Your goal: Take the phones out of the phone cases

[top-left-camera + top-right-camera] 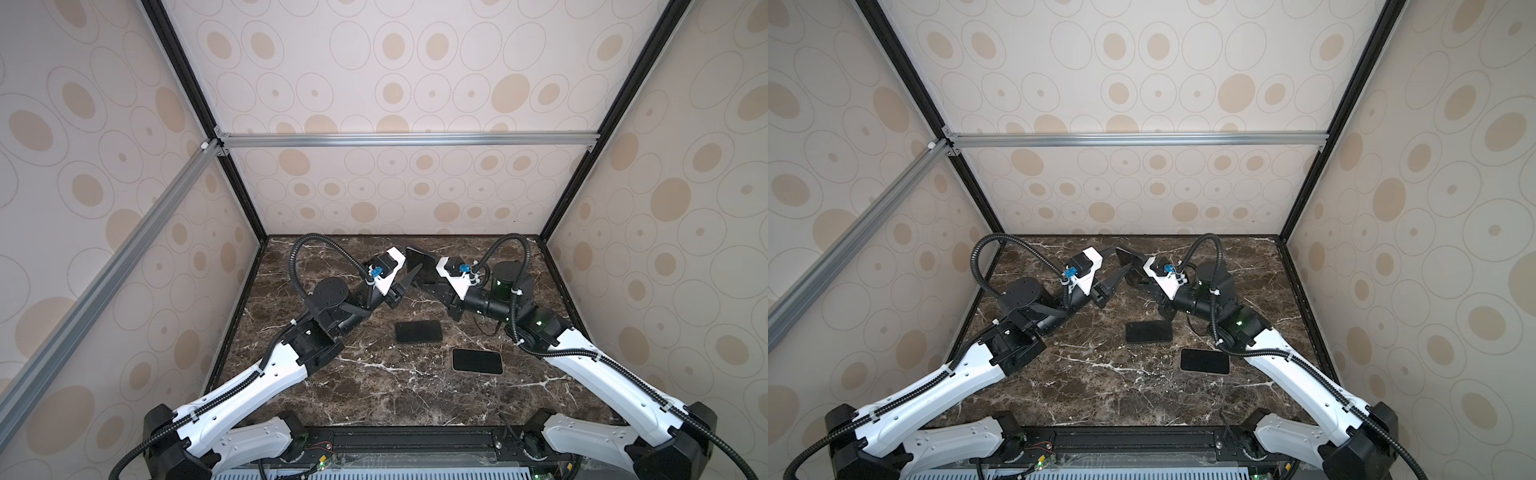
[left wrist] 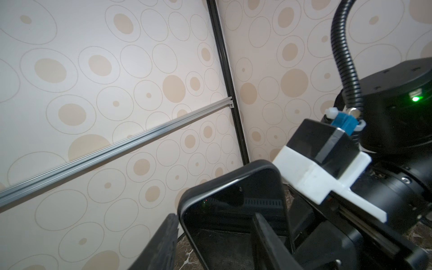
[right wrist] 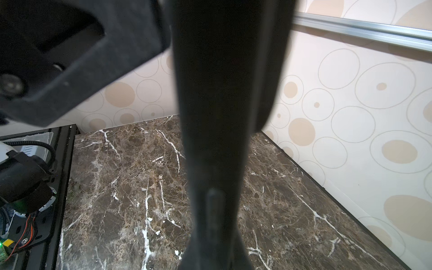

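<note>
Peeling calls for opposed pulls: right jaws, clamped shut on the phone case [image 1: 420, 268] held upright at the back of the bench [image 1: 374, 399], should hold firm while left jaws, half-spread astride the phone [image 2: 233, 210] — grip uncertain — lever its corner out. No brand or writing is legible.

Bench [image 1: 374, 399] dark brown marble, white veins; walls [image 1: 415, 195] cream, tan ovals in grey rings; phone case [image 2: 183, 210] black; arms [image 1: 282, 365] white and black.
</note>
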{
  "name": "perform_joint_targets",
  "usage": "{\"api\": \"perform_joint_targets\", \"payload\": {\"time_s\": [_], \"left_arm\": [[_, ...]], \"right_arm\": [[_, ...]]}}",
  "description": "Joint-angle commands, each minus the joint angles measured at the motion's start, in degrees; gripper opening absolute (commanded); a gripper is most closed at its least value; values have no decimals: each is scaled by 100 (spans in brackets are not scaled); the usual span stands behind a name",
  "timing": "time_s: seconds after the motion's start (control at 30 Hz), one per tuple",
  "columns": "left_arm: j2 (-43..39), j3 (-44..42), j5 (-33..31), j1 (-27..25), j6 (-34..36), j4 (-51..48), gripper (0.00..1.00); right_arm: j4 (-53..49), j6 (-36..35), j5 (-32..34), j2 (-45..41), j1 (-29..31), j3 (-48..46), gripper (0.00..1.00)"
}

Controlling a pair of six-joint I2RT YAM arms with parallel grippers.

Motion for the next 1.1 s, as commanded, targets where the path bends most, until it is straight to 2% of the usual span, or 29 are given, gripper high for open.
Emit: {"api": "perform_joint_targets", "payload": {"time_s": [0.0,1.07], "left_arm": [[9,196,-29,-33,80,131,48],[54,154,-44,-49,63,166,41]], "right_arm": [[404,62,-68,-7,25,171,0],[181,-29,-355,51,27,236,0]]}}
